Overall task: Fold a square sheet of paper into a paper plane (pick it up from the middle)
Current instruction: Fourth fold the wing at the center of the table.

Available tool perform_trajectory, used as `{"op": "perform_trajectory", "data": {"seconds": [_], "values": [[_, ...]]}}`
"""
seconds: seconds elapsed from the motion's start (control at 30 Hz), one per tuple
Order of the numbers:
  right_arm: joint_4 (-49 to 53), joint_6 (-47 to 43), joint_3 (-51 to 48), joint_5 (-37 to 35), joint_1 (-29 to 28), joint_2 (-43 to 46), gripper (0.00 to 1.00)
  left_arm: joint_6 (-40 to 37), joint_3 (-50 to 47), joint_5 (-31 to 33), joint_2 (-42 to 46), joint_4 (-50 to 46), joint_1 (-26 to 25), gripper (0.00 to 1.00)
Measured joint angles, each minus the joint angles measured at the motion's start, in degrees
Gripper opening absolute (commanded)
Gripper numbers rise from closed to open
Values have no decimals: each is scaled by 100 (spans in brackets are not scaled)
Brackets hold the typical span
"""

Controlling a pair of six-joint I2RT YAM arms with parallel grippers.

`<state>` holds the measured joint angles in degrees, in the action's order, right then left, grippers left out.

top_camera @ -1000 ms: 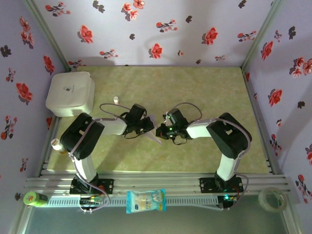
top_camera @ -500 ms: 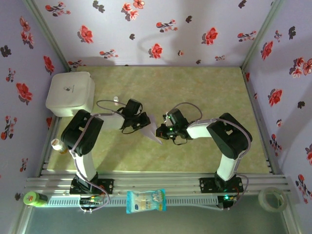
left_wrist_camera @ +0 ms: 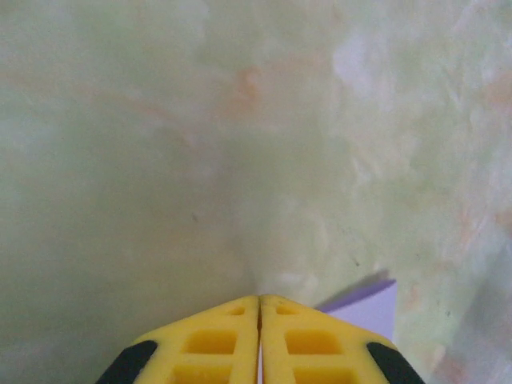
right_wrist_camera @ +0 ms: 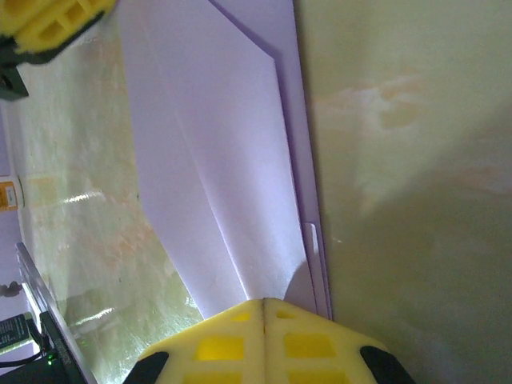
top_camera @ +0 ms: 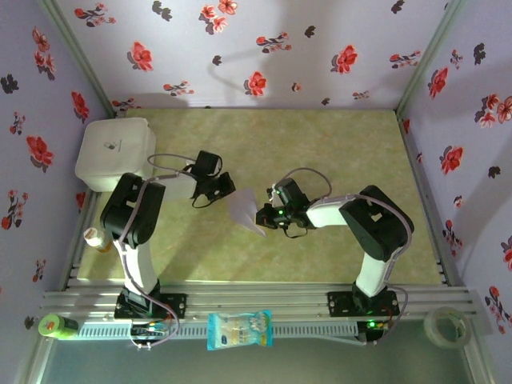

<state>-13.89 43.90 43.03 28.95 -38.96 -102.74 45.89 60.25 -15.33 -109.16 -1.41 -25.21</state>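
The sheet of paper (top_camera: 244, 210) is pale lilac and folded into a narrow pointed shape with long creases. It lies near the middle of the green table (top_camera: 336, 144). In the right wrist view the paper (right_wrist_camera: 216, 152) runs straight into my right gripper (right_wrist_camera: 264, 302), which is shut on its near end. From above, my right gripper (top_camera: 264, 218) sits at the paper's right edge. My left gripper (top_camera: 226, 187) is up and to the left of the paper, its jaws shut. In its own view the left gripper (left_wrist_camera: 259, 298) hangs over the table with a paper corner (left_wrist_camera: 368, 308) beneath it.
A white rounded box (top_camera: 116, 154) stands at the back left. A small white-capped bottle (top_camera: 94, 238) is by the left rail. On the front rail lie a blue-and-white packet (top_camera: 240, 330), a green object (top_camera: 56, 326) and a tape roll (top_camera: 446, 326). Floral walls enclose three sides.
My left arm has drawn back up and to the left, off the paper, showing more of the sheet. The right gripper and the paper have stayed put.
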Motion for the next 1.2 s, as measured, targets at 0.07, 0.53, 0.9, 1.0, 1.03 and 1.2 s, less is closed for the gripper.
{"op": "perform_trajectory", "data": {"seconds": [0.07,0.53,0.9,1.0,1.03,1.2], "values": [[2,-24,0,17,-2,0,0,-96,122,85,-33,-125,61,9],[236,-153,81,94,11,0,0,-345,396,197,776,-551,-201,12],[238,-146,81,111,31,0,0,-236,-372,-295,750,37,-1051,9],[240,-131,81,129,37,7,1,-234,-531,-291,588,90,-1027,9],[249,-125,81,133,37,11,1,-236,-562,-289,520,101,-1023,9],[391,-15,81,149,37,85,3,-236,-667,-295,393,249,-1003,8]]}}
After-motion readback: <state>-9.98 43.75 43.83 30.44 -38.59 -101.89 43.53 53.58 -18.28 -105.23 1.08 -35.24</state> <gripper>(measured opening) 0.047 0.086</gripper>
